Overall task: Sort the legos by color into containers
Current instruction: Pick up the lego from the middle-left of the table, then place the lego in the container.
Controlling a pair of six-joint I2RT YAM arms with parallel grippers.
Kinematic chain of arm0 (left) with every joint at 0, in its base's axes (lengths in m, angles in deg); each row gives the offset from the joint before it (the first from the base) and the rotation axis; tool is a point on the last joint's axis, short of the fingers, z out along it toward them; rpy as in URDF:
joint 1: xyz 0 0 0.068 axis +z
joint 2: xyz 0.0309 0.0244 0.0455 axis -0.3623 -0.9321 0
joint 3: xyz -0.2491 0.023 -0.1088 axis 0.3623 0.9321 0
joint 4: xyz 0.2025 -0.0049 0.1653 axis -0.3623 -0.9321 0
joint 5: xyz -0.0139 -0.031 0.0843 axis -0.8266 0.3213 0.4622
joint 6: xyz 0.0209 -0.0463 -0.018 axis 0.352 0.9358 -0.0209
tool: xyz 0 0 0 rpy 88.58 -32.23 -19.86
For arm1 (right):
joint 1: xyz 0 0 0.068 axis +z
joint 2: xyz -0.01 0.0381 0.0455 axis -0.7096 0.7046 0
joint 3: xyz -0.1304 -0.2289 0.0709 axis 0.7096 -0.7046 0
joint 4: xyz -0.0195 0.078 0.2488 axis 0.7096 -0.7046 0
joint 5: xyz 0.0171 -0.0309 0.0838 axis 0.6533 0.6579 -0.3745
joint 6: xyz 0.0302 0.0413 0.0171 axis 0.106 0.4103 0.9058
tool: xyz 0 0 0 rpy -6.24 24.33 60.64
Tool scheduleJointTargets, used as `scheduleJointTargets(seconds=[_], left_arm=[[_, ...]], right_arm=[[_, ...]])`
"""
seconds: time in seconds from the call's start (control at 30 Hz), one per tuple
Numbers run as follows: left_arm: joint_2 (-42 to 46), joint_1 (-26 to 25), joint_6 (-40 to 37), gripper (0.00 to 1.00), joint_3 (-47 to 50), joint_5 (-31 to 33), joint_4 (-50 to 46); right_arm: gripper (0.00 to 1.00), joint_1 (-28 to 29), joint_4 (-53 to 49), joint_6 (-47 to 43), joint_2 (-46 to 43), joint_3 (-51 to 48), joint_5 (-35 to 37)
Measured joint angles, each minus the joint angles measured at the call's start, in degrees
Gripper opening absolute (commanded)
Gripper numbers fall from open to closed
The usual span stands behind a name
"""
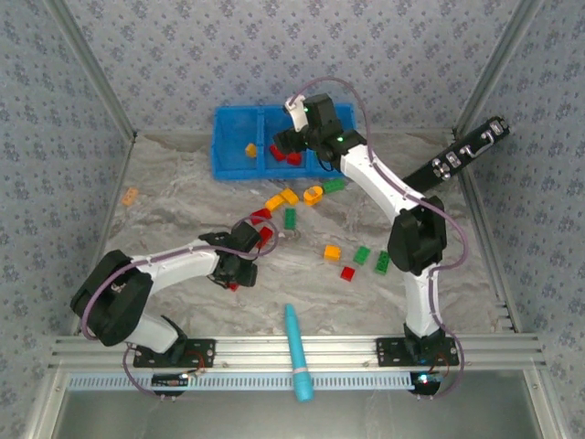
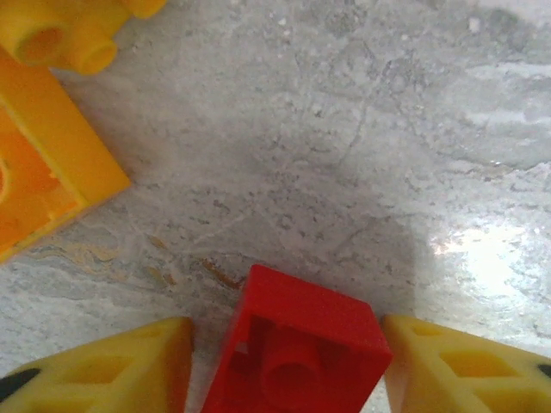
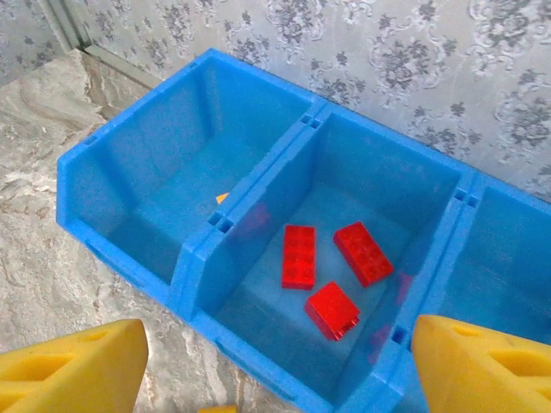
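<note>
**Left gripper** (image 2: 288,361): my yellow fingers (image 2: 112,370) bracket a small red studded plastic brick (image 2: 293,344) lying on the marbled table (image 2: 344,155). One pad touches it and a sliver of table shows at the other, so I cannot tell whether it is clamped.

**Right gripper** (image 3: 275,344): spread wide and empty above the bright blue three-compartment plastic bin (image 3: 185,267), whose middle compartment holds three red bricks (image 3: 299,255).

I see my left arm (image 1: 174,265) bent low, left gripper (image 2: 288,366) narrowly parted; right arm (image 1: 375,178) stretched far forward (right gripper (image 3: 280,370) spread wide).

Red brick (image 2: 297,348) partly beyond the bottom edge
</note>
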Motion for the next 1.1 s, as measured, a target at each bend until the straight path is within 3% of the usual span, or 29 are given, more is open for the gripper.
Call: scheduleJointTargets(seconds=[0.17,0.33,0.6,0.8,1.1], left_arm=[[-0.3,-1.4,1.8,0.41,-0.2,0.6,0.3],[-0.4,-2.4,3.7,0.32,-0.6,1.0,0.0],[-2.5,-3.3,4.9,0.27,-5.2,1.1,-5.2],[-7.6,-3.3,1.4,0.26,-22.0,2.7,-10.0],[-23.1,0.4,-13.0,0.26,-54.9,8.3,-10.1]], right_arm=[[0.91,-0.1,0.8,-0.4,-4.9,-5.9,2.2],[0.92,-1.5,2.6,-1.1,-12.4,-15.2,2.0],[0.93,-6.3,4.8,0.9,-23.0,-29.5,2.0],[0.92,-10.2,5.1,4.9,-30.4,-41.1,1.5],[0.91,-12.0,6.8,12.0,-36.7,-54.1,-1.5]])
